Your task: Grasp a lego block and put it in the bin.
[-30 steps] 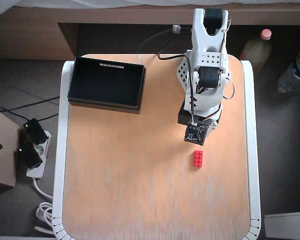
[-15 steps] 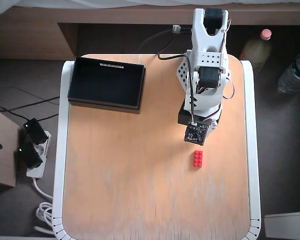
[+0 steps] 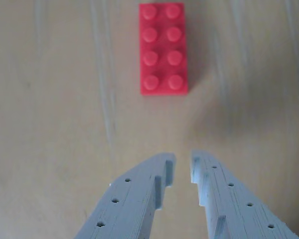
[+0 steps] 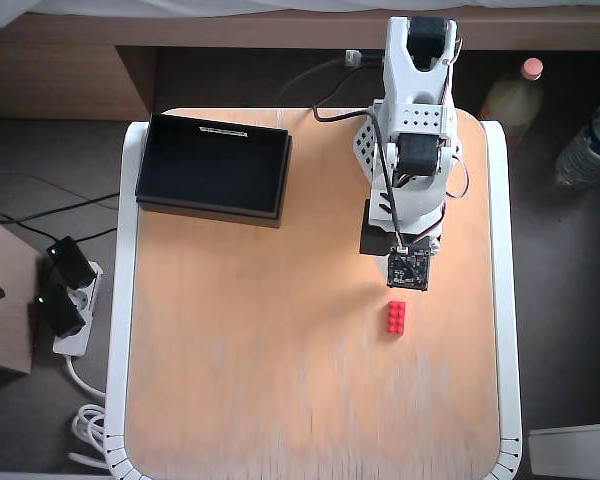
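In the wrist view my gripper [image 3: 183, 160] hangs over the bare wooden table [image 3: 50, 124] with only a narrow gap between its pale fingertips – nearly closed, holding nothing – and the lego block [image 3: 163, 48] lies flat, studs up, just beyond the tips and apart from them. In the overhead view the lego block [image 4: 396, 317] sits on the right half of the table [image 4: 260, 350], just in front of my arm [image 4: 408, 150], while the bin [image 4: 212, 166] rests at the far left corner – its dark interior looks empty, well apart from the block.
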Available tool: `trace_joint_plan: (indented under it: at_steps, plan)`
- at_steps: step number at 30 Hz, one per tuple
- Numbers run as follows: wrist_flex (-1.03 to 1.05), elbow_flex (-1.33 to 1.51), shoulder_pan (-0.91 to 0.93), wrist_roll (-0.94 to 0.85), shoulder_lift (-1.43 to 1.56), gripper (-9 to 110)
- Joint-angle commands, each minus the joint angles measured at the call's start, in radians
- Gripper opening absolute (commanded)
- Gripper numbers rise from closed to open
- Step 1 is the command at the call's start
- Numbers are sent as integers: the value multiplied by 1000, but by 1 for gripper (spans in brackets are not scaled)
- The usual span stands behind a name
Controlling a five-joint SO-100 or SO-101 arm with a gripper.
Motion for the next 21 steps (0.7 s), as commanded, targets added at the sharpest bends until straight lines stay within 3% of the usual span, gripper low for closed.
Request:
trace_joint_plan:
  at_steps: [1, 16, 21]
  plan:
    - [-35, 150, 18, 35, 84, 0]
    - [-190, -35, 63, 74, -110, 1]
    - [-264, -86, 83, 49, -201, 7]
